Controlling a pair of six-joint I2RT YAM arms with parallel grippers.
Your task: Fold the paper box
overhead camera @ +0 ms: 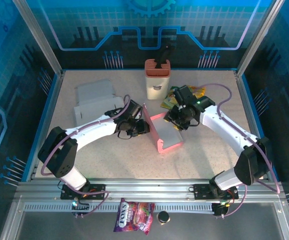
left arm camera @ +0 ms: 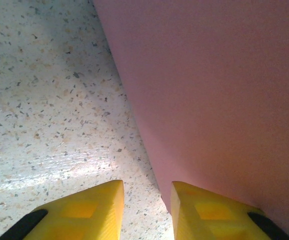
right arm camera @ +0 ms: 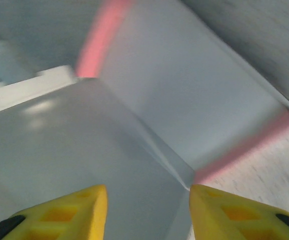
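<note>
Pink paper box [overhead camera: 165, 134] sits mid table [overhead camera: 109, 160], half formed: base flat, one wall upright. L gripper [overhead camera: 140, 127] is just outside that wall, claw narrowly apart w/ nothing between, prob. bracing the wall so it won't flop. R gripper [overhead camera: 178, 121] is over the box's grey inside, claw wide apart, likely lining up the next flap. Spare flat blanks [overhead camera: 94, 97] lie behind-left of the box.

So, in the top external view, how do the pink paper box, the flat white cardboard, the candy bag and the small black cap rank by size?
1. flat white cardboard and pink paper box: look alike, both partly covered, so unranked.
2. candy bag.
3. small black cap, clearly the smallest.
</note>
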